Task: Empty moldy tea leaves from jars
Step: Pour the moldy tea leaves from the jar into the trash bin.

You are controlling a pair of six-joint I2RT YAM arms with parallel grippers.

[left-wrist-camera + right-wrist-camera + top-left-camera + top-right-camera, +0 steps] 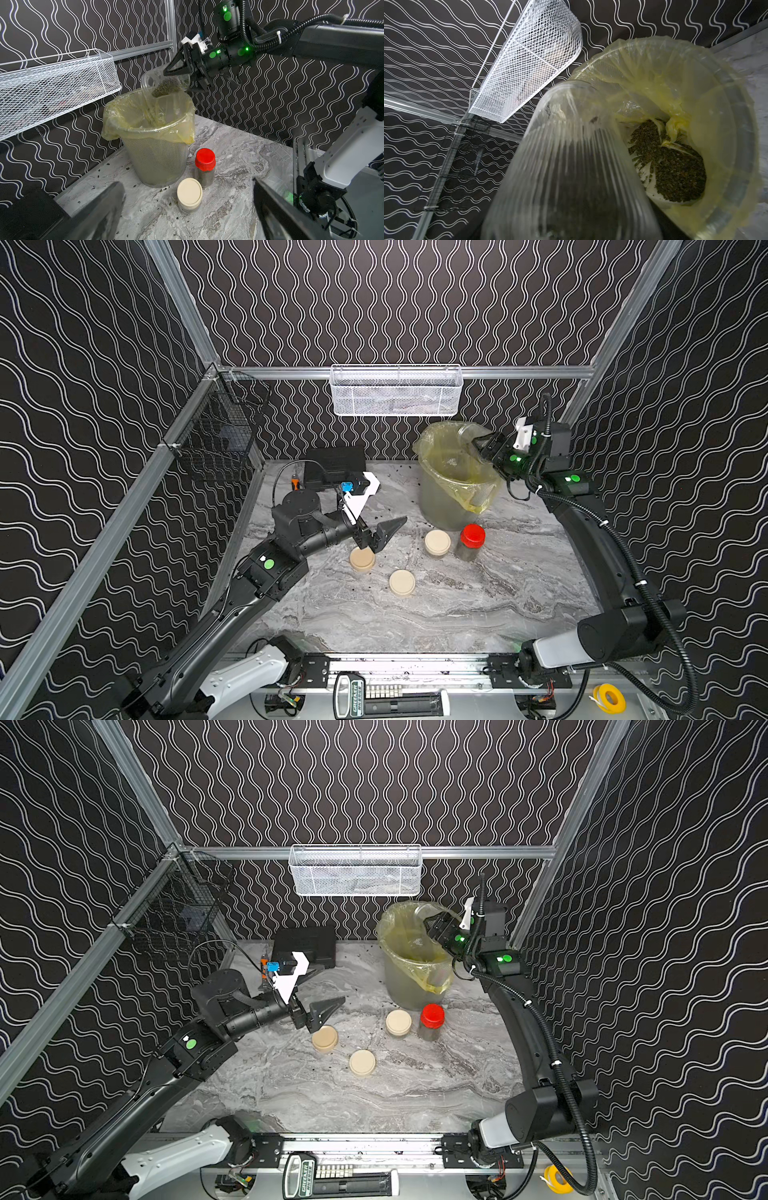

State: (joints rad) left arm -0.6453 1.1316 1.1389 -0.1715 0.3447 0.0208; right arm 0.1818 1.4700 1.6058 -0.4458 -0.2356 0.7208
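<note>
Right end effector (179, 80) grips open jar (150, 80) tilted over bucket (145, 130).

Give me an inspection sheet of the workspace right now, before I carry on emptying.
Surface: marble-pattern table, dark tea specks scattered around the bin.
Job's things: open jar tilted over the yellow-lined bin; tea leaves heaped inside it; red-lidded jar and cream-lidded jar upright, closed; two more cream lids, jars beneath not discernible.
Clutter: black box at the back; yellow tape roll at the front rail.
Grippers: right gripper shut on the open jar; left gripper open, empty.
Cables: corrugated conduit along the right arm.
Surroundings: white mesh basket and black wire basket on the walls.
</note>
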